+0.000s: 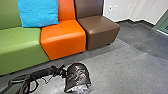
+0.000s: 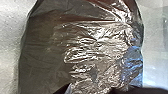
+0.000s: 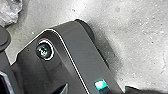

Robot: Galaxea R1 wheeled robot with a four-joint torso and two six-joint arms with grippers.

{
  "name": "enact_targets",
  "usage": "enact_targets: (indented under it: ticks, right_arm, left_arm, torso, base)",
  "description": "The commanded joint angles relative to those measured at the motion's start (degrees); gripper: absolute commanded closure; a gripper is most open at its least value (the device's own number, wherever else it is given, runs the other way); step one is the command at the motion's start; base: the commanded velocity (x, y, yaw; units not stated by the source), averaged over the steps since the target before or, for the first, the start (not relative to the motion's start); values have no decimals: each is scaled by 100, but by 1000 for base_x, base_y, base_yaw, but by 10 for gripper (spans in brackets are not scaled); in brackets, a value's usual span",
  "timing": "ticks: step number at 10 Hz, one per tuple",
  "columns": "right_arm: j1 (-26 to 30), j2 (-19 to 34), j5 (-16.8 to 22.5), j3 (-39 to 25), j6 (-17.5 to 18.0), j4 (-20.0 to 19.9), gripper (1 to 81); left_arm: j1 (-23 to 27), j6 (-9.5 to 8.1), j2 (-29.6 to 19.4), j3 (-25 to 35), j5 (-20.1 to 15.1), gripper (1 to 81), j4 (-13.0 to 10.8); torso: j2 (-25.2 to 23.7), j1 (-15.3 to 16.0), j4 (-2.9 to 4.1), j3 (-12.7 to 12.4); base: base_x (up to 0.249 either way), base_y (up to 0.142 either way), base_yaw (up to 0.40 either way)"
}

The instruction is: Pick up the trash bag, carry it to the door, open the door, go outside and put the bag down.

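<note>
The dark, shiny trash bag [image 1: 78, 76] hangs above the floor at the bottom centre of the head view, its lower end paler and crumpled. My left gripper [image 1: 62, 71] is shut on the trash bag at its upper left side, with the left arm reaching in from the picture's left. Large in the left wrist view is the wrinkled plastic of the bag [image 2: 82, 50]. A crumpled, pale part of the bag [image 3: 10, 11] shows at a corner of the right wrist view, apart from the robot's base plate.
A row of seats runs along the far left: green [image 1: 21, 47], orange [image 1: 63, 37] and brown [image 1: 98, 30], with a blue cushion [image 1: 38, 12] on it. Grey floor [image 1: 125, 70] stretches right of the bag. Behind are a white wall [image 1: 116, 12] and a green edge [image 1: 161, 23] at right.
</note>
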State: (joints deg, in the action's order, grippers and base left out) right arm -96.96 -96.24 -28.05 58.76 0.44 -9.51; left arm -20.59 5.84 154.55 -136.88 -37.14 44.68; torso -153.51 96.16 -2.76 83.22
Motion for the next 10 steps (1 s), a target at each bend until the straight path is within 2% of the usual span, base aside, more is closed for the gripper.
enact_targets:
  ticks: [1, 2, 3, 4, 5, 6, 7, 10]
  right_arm:
    - [58, 314, 406, -59, -8, 116, 10]
    - [67, 314, 406, -50, 0, 116, 10]
    - [76, 314, 406, -67, 0, 116, 10]
    - [76, 314, 406, -85, -8, 125, 10]
    - [85, 322, 406, -76, 0, 116, 10]
    - [76, 314, 406, -68, 0, 116, 10]
    - [67, 305, 406, -59, 0, 116, 10]
    - [59, 278, 406, -50, -8, 116, 10]
  left_arm:
    - [692, 5, 287, -287, -452, 10, 129]
    - [692, -4, 314, -287, -452, 10, 155]
    - [692, 4, 349, -261, -451, 10, 190]
    - [692, 4, 393, -269, -443, 10, 199]
    - [701, 4, 427, -287, -417, 10, 208]
    - [701, -4, 463, -287, -399, 10, 182]
    - [701, -3, 481, -313, -381, 10, 173]
    - [701, 5, 498, -358, -381, 10, 190]
  torso:
    - [0, 0, 0, 0]
    - [0, 0, 0, 122]
    - [0, 0, 0, 546]
    - [0, 0, 0, 600]
    - [0, 0, 0, 190]
    - [0, 0, 0, 308]
    - [-119, 354, 0, 466]
    - [-119, 354, 0, 536]
  base:
    - [0, 0, 0]
    - [0, 0, 0]
    - [0, 0, 0]
    - [0, 0, 0]
    - [0, 0, 0]
    - [0, 0, 0]
    - [0, 0, 0]
    - [0, 0, 0]
